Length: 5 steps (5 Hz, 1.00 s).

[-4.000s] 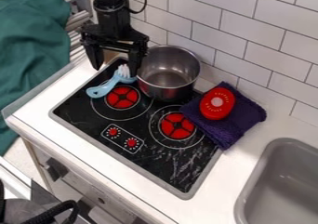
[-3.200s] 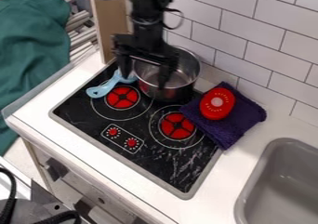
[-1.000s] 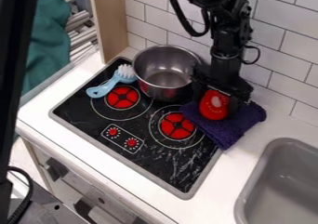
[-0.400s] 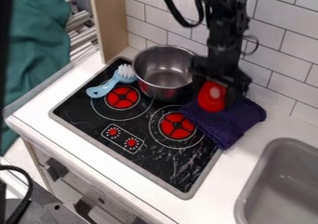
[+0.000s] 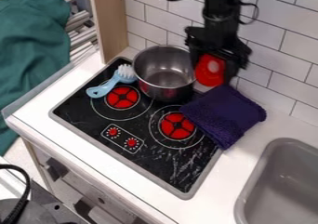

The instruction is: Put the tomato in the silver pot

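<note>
My gripper [image 5: 213,72] hangs at the upper right of the stove, just right of the silver pot. It is shut on the red tomato [image 5: 210,70], which is held between its fingers, up off the purple cloth. The silver pot [image 5: 164,72] stands on the back of the black stove, its inside open to view with nothing in it.
A folded purple cloth [image 5: 225,114] lies over the stove's right edge. The blue brush [image 5: 112,81] rests left of the pot. A grey sink [image 5: 281,186] is at the lower right, a tiled wall [image 5: 282,42] behind, and a wooden panel [image 5: 109,21] at the upper left.
The gripper came from the upper left over to the cloth and took hold of the tomato. The tomato has since risen off the cloth and moved slightly left, towards the pot.
</note>
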Each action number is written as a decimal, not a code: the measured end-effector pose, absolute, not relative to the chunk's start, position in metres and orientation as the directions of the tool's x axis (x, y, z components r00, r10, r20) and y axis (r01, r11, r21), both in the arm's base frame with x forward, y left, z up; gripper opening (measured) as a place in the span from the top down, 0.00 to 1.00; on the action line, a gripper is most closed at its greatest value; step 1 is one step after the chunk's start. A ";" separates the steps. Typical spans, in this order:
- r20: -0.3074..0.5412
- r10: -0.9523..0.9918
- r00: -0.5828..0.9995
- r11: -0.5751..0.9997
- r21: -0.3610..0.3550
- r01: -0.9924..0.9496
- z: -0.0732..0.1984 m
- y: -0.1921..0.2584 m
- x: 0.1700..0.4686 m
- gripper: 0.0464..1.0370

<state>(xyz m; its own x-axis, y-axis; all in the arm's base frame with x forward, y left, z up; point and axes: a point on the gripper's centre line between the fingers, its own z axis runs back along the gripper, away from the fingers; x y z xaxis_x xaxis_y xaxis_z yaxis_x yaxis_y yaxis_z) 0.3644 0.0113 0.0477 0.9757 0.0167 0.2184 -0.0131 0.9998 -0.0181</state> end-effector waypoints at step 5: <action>0.139 0.210 0.968 0.978 -0.047 -0.205 0.014 0.105 0.377 0.03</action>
